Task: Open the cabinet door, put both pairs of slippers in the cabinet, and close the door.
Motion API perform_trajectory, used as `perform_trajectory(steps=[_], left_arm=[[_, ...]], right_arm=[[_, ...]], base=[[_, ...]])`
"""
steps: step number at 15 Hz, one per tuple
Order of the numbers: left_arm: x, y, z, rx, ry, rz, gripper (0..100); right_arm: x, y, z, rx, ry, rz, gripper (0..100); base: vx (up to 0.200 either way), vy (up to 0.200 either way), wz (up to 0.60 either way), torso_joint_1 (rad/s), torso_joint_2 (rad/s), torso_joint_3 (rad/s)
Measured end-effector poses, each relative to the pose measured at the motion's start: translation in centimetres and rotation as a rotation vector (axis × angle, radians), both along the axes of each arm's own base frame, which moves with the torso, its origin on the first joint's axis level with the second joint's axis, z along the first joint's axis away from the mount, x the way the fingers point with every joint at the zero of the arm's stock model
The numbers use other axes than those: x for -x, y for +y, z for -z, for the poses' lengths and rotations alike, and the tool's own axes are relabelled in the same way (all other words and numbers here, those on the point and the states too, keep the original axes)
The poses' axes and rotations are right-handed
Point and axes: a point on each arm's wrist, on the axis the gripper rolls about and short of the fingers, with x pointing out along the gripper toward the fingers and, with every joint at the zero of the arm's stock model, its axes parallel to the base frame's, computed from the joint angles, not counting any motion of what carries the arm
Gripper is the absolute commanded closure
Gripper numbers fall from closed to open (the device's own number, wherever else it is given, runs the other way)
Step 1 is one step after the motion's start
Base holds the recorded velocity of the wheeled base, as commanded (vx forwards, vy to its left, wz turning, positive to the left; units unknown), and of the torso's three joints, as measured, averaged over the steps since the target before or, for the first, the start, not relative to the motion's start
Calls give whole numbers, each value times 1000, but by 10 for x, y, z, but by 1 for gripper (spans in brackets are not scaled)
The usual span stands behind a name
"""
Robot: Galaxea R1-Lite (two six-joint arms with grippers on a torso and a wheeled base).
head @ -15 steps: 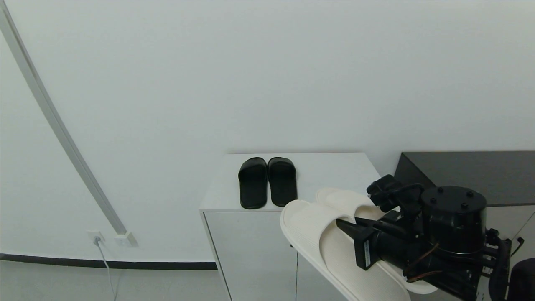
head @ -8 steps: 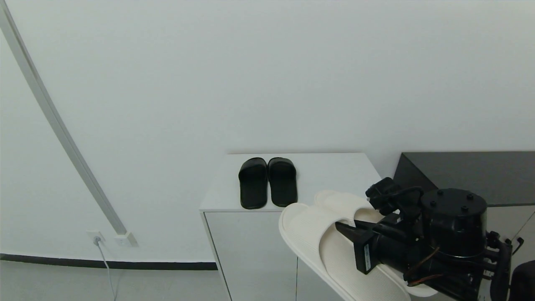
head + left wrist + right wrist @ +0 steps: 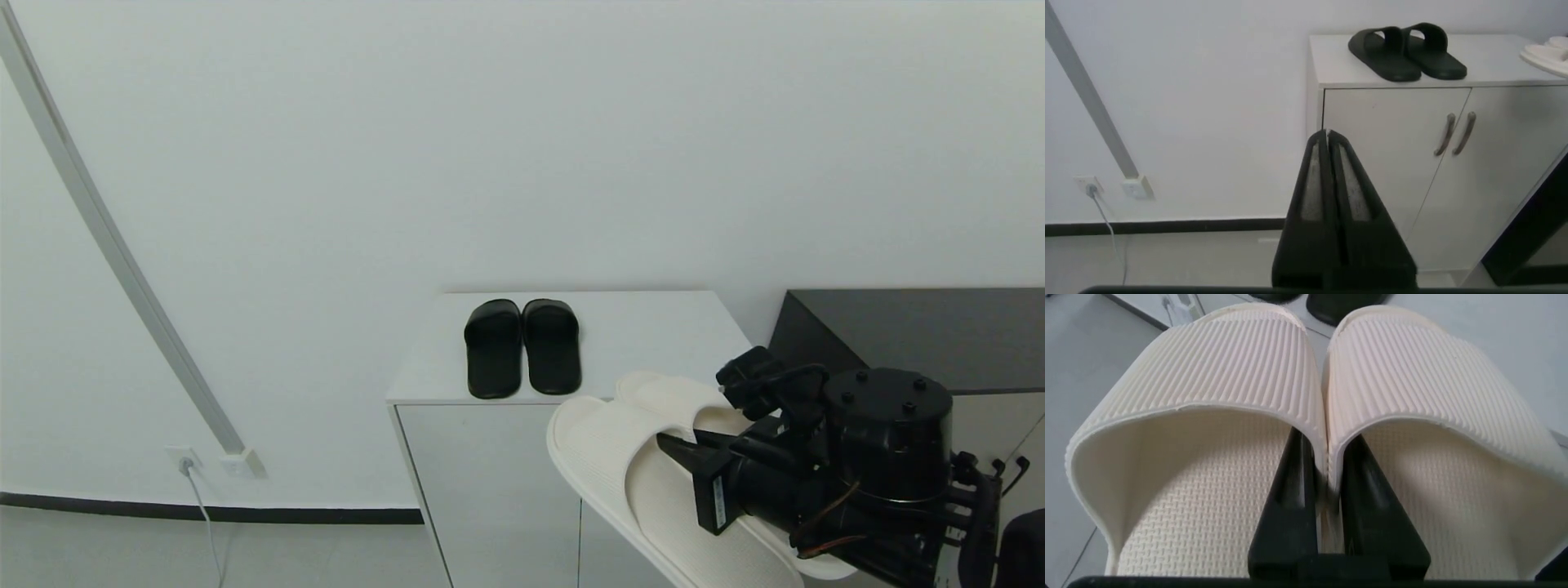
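White slippers (image 3: 620, 478) pinched in the right gripper (image 3: 678, 445), held up in front of the cabinet (image 3: 490, 490).

The right gripper has one finger inside each white slipper and clamps their inner edges together. The pair hangs tilted in the air before the cabinet's right front, toes towards it. The black slippers (image 3: 522, 347) lie side by side on the cabinet top, near its front edge. Both cabinet doors are closed, their handles (image 3: 1454, 135) together at the middle. The left gripper (image 3: 1328, 155), fingers pressed together and empty, hangs in front of the cabinet, higher than its top.
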Motion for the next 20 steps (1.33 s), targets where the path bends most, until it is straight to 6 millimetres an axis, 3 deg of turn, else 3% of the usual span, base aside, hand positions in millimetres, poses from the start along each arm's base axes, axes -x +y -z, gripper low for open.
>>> perform_trajectory(steps=[10, 20], left_arm=[[0, 0, 0, -1, 0, 0, 0], [0, 0, 0, -1, 0, 0, 0]], right_arm=[[1, -1, 2, 17, -1, -4, 100], [2, -2, 3, 30, -6, -7, 100]], base=[[0, 0, 0, -163, 379, 208], [0, 0, 0, -216, 535, 315]])
